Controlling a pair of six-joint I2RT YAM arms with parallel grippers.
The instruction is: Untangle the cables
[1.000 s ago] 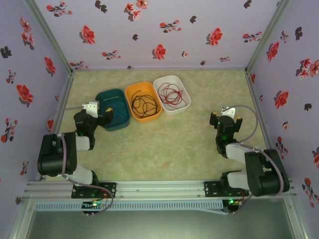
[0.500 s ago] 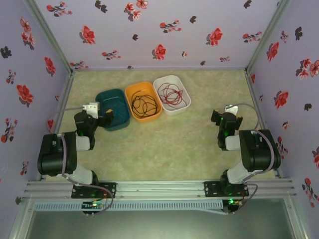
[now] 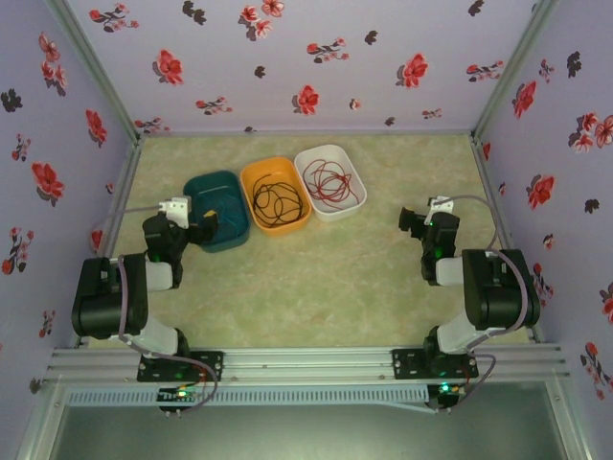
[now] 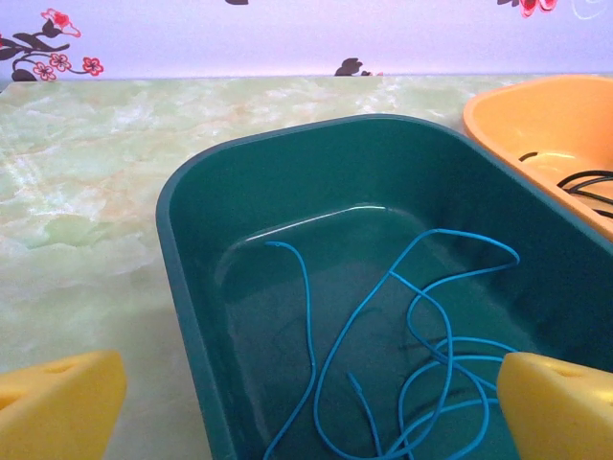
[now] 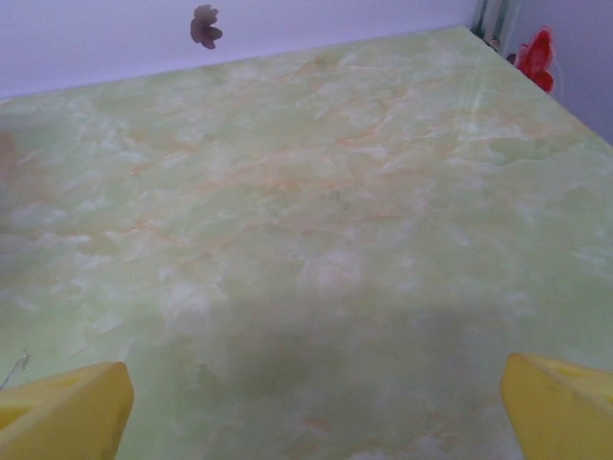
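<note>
Marbled table [image 4: 86, 192], blue cable [image 4: 308, 302] in teal bin [image 4: 192, 249], seemingly under left gripper [image 4: 308, 407]

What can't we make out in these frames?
Thin blue wire in the teal plastic tub, left wrist view: near coils cut off by the bottom edge.
Thin black wire in the orange plastic tub, left wrist view: mostly cut off by the right edge.
Thin red wire in the white plastic tub, top view: too small to tell crossings.

Soft, bright light from above. The tub [image 4: 287, 172] shines a little. A blurry grey shadow lies on the table [image 5: 316, 192].
</note>
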